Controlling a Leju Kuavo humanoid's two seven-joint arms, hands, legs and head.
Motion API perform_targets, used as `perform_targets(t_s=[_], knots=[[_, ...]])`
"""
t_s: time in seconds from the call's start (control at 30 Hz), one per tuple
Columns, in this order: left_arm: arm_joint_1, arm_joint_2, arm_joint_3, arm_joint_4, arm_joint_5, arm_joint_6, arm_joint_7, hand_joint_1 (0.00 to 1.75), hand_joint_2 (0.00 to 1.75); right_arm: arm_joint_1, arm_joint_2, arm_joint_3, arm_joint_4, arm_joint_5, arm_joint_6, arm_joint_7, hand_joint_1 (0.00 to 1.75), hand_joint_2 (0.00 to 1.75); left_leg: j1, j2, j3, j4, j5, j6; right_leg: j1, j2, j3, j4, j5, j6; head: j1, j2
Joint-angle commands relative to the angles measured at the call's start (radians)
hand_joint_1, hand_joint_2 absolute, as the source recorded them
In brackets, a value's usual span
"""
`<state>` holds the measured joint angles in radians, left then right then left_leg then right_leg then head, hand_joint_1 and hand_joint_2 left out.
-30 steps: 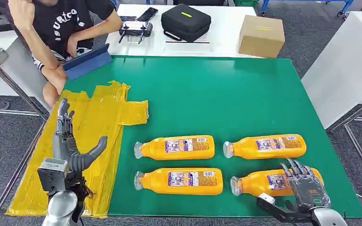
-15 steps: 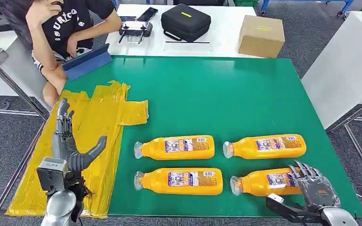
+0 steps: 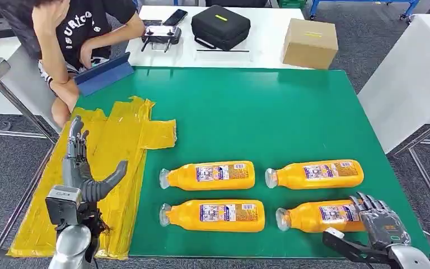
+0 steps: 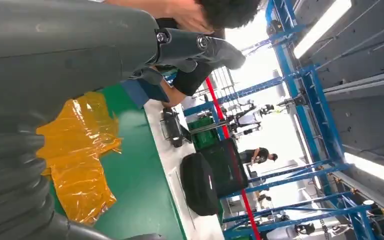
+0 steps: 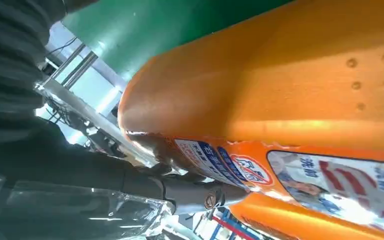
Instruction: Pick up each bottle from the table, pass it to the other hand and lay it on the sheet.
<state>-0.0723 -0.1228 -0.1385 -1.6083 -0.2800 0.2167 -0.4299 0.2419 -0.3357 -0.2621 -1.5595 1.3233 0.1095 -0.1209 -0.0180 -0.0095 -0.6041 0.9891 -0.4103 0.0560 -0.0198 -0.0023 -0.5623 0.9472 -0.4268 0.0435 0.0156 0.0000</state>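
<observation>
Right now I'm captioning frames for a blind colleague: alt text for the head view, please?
Four orange bottles lie on a green table; the right hand rests on the near-right bottle. The left hand hovers open over a yellow sheet.

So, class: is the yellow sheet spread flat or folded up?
Spread out, though crumpled: the yellow sheet lies open over the green table's left edge.

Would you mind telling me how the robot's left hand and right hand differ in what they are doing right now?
The left hand is raised over the yellow sheet with its fingers spread and nothing in it; the right hand is down at the base of the near-right bottle, fingers draped over it. The left hand is far from the bottles; the right touches one. The right hand is not gripping yet. Both are grey, many-fingered hands.
</observation>
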Motion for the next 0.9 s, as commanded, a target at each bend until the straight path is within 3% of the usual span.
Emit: perform_targets(t_s=[0.03,0.07,0.1,0.13,0.33,0.57,0.9], knots=[[-0.048,0.002,0.016,0.072,0.002,-0.009,0.007,0.00,1.75,-0.029,0.015,-0.013,0.132,-0.016,0.060,-0.031,0.61,1.75,0.001,0.000,0.006,-0.001,-0.001,-0.005,0.001,-0.001,0.007,-0.002,-0.001,-0.003,0.000,0.000],[-0.047,0.002,0.016,0.071,0.002,-0.010,0.007,0.00,1.75,-0.027,0.013,-0.011,0.131,-0.025,0.070,-0.036,1.38,1.75,0.001,-0.001,0.004,-0.001,0.000,-0.003,0.001,-0.001,0.005,-0.002,0.000,-0.002,0.000,0.000],[-0.045,0.003,0.016,0.068,0.003,-0.011,0.008,0.00,1.75,-0.024,0.010,-0.008,0.130,-0.034,0.085,-0.043,1.59,1.75,0.001,-0.001,0.006,-0.001,-0.001,-0.004,0.001,-0.001,0.006,-0.002,0.000,-0.003,0.000,0.000],[-0.045,0.003,0.015,0.067,0.003,-0.011,0.008,0.00,1.75,-0.022,0.007,-0.005,0.128,-0.037,0.093,-0.043,1.66,1.75,0.001,-0.001,0.004,-0.001,0.000,-0.003,0.001,-0.001,0.005,-0.002,0.000,-0.002,0.000,0.000],[-0.040,0.007,0.017,0.060,0.005,-0.009,0.008,0.00,1.75,-0.023,0.003,0.012,0.127,-0.043,0.111,-0.042,1.71,1.75,0.001,-0.003,0.010,-0.001,-0.002,-0.003,0.001,-0.002,0.002,-0.002,-0.003,0.000,0.000,0.000],[-0.040,0.006,0.018,0.058,0.007,-0.008,0.008,0.00,1.75,-0.033,0.005,0.026,0.134,-0.040,0.124,-0.038,1.75,1.75,0.001,-0.001,0.013,-0.001,-0.003,-0.004,0.001,-0.001,0.013,-0.003,-0.003,-0.001,0.000,0.000],[-0.036,0.008,0.020,0.055,0.010,-0.004,0.008,0.00,1.75,-0.036,-0.012,0.043,0.148,-0.049,0.126,-0.044,1.75,1.75,0.001,-0.001,0.013,-0.001,-0.002,-0.003,0.001,-0.001,0.005,-0.003,-0.003,-0.001,0.000,0.000]])
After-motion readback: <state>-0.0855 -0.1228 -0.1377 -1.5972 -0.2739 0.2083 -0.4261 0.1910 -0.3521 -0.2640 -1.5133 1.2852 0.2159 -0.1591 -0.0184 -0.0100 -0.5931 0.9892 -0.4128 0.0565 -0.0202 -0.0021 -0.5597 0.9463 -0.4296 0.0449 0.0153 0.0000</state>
